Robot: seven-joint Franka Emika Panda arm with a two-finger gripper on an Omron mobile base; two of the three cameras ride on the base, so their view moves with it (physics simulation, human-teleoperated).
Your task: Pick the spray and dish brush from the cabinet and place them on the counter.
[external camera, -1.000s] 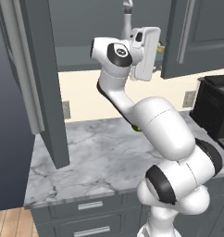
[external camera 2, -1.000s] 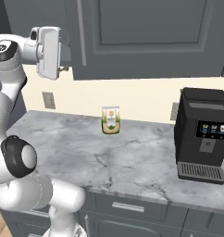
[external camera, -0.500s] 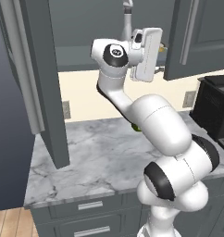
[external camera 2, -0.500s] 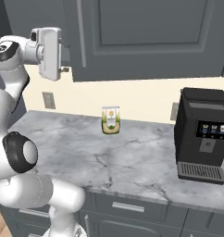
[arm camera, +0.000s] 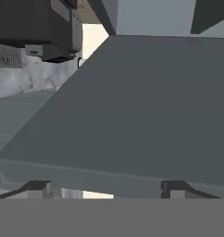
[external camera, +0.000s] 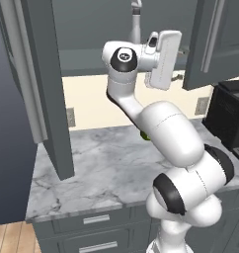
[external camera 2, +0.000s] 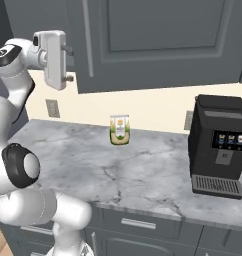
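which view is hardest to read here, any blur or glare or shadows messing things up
Hand view: hardest, rolled sideways and pressed close to a flat grey cabinet panel, soft and low in detail. Left base view: sharp, even light, no glare, dim shelf recess above the gripper. Right base view: clear, no visible shadows under the coffee machine or green-and-cream pouch on the counter.

Green-and-cream pouch (external camera 2: pixel 119 130) upright by the backsplash, black coffee machine (external camera 2: pixel 217 145) (well apart), wall outlet (external camera 2: pixel 52 107)
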